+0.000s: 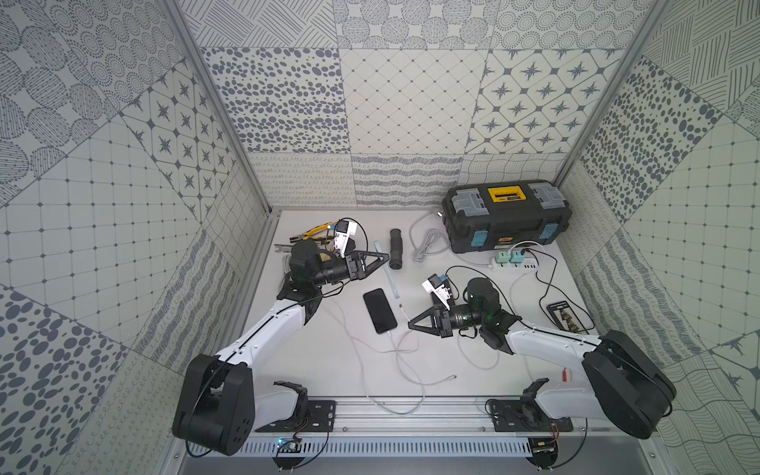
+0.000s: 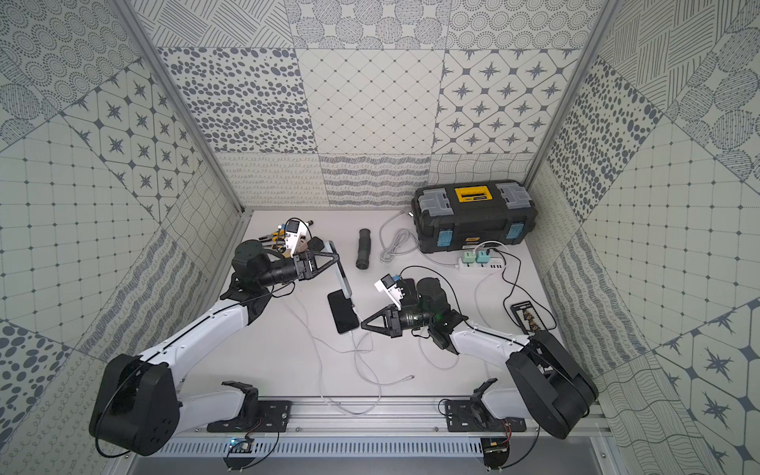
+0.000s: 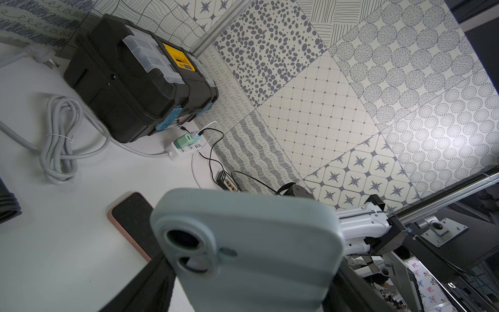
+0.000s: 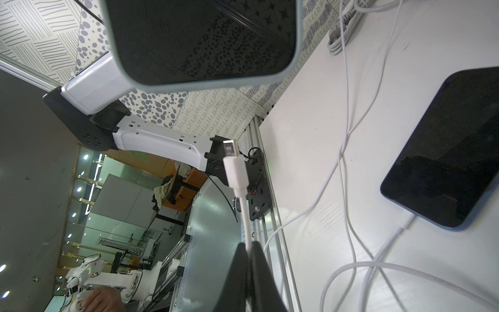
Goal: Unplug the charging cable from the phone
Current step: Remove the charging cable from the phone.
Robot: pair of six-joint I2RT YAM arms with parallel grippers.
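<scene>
White smooth cable (image 4: 235, 173) pinched in right gripper (image 4: 248, 245); left gripper (image 2: 335, 258) clamps a matte, round-cornered phone (image 3: 256, 243).

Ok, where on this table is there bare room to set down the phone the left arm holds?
Bare: the near-left patch between the left arm and the white cables; the near-right patch between those cables and the right arm. Crowded: the middle, with the dark phone, cables and right end effector; the far right, with toolbox and power strip.
</scene>
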